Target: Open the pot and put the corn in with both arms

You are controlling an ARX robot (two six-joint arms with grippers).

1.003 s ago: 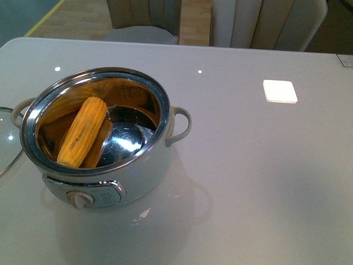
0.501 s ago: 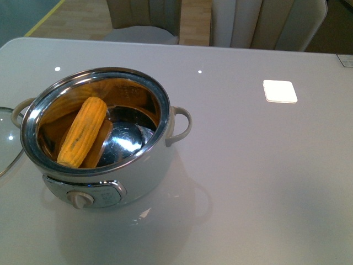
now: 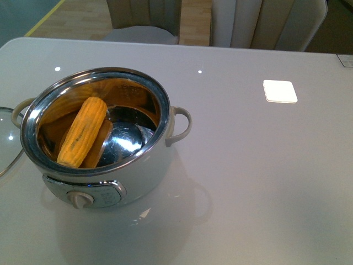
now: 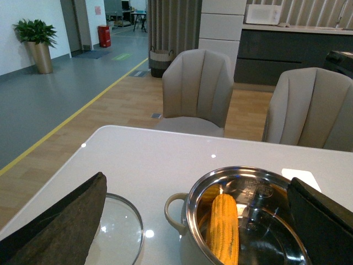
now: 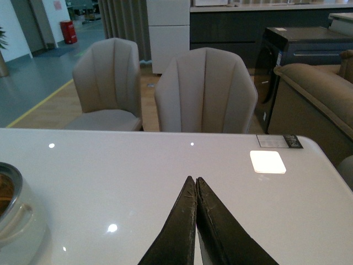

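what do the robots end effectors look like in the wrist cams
Only the fingers show. The left end effector has two broad, dark charcoal fingers with a rough, matte, slightly worn surface, each tapering to a wedge. The right end effector has the same dark wedge-shaped fingers, narrowing to thin tips with faint scuffing. No cables, lights or markings are visible, and the front view shows neither arm.

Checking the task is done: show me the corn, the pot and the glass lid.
corn (image 3: 83, 131): front view, middle of the cob.
pot (image 3: 144, 174): front view, white outer wall.
glass lid (image 4: 118, 232): left wrist view, glass surface.
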